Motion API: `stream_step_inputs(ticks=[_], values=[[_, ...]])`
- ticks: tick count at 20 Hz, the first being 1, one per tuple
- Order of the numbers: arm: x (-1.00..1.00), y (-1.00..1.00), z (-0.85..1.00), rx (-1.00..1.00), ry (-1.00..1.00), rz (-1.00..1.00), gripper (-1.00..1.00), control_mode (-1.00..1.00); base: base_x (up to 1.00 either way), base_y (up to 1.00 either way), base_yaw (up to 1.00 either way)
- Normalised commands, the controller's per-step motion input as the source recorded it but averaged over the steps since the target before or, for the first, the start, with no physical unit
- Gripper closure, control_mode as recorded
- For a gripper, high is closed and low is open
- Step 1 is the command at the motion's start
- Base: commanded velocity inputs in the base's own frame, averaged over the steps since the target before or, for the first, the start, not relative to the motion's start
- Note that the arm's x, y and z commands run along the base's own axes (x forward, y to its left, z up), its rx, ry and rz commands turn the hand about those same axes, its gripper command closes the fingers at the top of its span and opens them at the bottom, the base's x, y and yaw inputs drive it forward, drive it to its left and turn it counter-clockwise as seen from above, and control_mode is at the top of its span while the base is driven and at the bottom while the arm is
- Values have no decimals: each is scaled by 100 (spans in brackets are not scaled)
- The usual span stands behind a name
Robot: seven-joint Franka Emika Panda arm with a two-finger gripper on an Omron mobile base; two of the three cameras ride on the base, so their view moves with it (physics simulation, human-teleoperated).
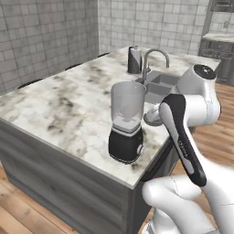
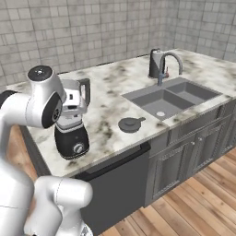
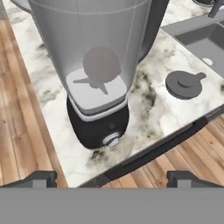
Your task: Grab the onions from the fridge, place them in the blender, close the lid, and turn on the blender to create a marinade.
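Clear grey blender (image 1: 126, 123) on black base, dark grey lid (image 2: 130, 124), mottled marble counter (image 1: 68, 100)

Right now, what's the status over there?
End effector open, empty, facing blender. Round lump inside jar. Lid off, lying on counter beside sink. Nothing between.

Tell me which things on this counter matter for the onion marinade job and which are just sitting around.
For the job:
blender, with a round greyish thing in its jar
lid, lying on the counter beside it, off the jar

Just sitting around:
sink
faucet
dark canister behind the faucet
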Motion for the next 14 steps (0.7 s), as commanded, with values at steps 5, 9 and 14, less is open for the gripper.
stream_step_inputs(ticks=[5, 9, 14], values=[[-10, -2, -44, 0, 0, 0, -100, -100, 0, 0, 0], [0, 0, -6, 0, -3, 0, -100, -100, 0, 0, 0], [0, 0, 0, 0, 0, 0, -100, 100, -28, -2, 1]])
